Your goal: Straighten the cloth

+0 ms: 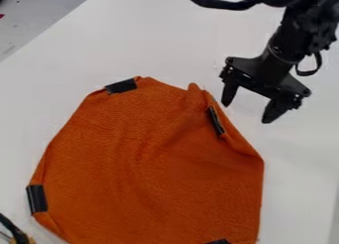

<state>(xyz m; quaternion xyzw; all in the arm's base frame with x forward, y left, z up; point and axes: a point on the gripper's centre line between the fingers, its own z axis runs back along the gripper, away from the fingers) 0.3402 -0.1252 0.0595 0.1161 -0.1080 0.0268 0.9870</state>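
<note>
The orange cloth (145,158) lies on the white desk (159,30), down and to the left of the jaws as the camera sees them. The jaws stand wide with nothing between them, just beside the cloth's upper right side. The cloth, roughly as broad as it is long, offers no clear long axis; what counts is the turned-in edge (235,141) with its black strip (215,121), slanting from upper left to lower right. The jaws spread along much the same slant, so a pinch across that edge would probably need a turn of this arm (275,52), then a pull outward.
</note>
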